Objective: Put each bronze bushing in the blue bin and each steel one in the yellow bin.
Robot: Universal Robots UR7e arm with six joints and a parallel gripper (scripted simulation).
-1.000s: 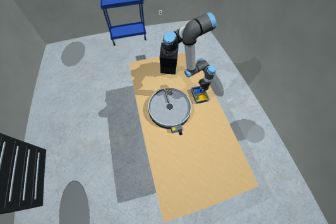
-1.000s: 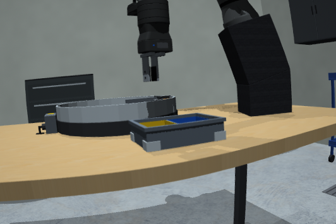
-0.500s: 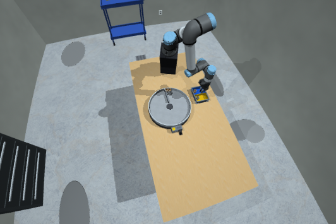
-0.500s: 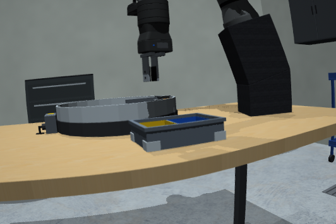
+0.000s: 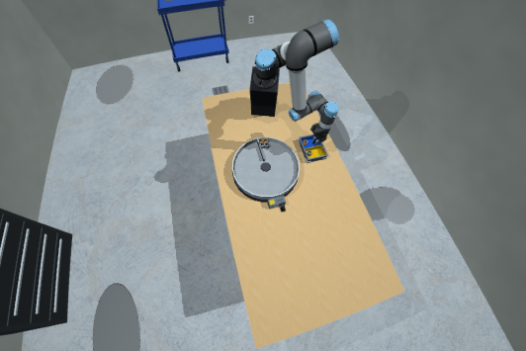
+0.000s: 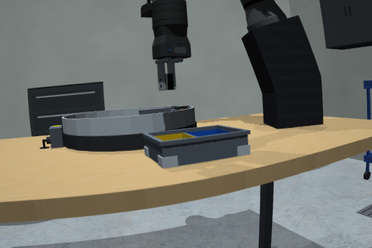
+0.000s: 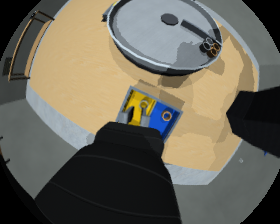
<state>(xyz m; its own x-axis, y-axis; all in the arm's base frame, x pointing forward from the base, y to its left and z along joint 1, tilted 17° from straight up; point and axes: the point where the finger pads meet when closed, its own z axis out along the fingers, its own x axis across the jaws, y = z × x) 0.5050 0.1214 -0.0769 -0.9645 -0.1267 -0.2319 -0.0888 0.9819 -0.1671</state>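
My gripper [image 5: 316, 141] [image 6: 166, 87] [image 7: 137, 112] is partly open and empty, pointing down above the two-part bin tray. A steel bushing [image 5: 309, 152] [image 7: 144, 104] lies in the yellow bin [image 5: 318, 153] [image 6: 175, 137] [image 7: 135, 100]. A bronze bushing [image 5: 306, 142] [image 7: 169, 117] lies in the blue bin [image 5: 311, 138] [image 6: 210, 133] [image 7: 157, 120]. Several bronze and steel bushings sit close together on the turntable [image 5: 252, 178] [image 6: 112, 124] [image 7: 146, 30], near its rim beside a dark bar. The bin walls hide the bin contents in the exterior view.
The turntable has a raised rim and a round hub [image 5: 265, 167] [image 7: 169, 19]. A small grey device [image 5: 277, 202] [image 6: 56, 136] stands against its rim. The arm's black pedestal [image 5: 264, 99] [image 6: 290, 84] [image 7: 261, 117] stands at the table's end. A blue cart [image 5: 200, 47] stands by the wall.
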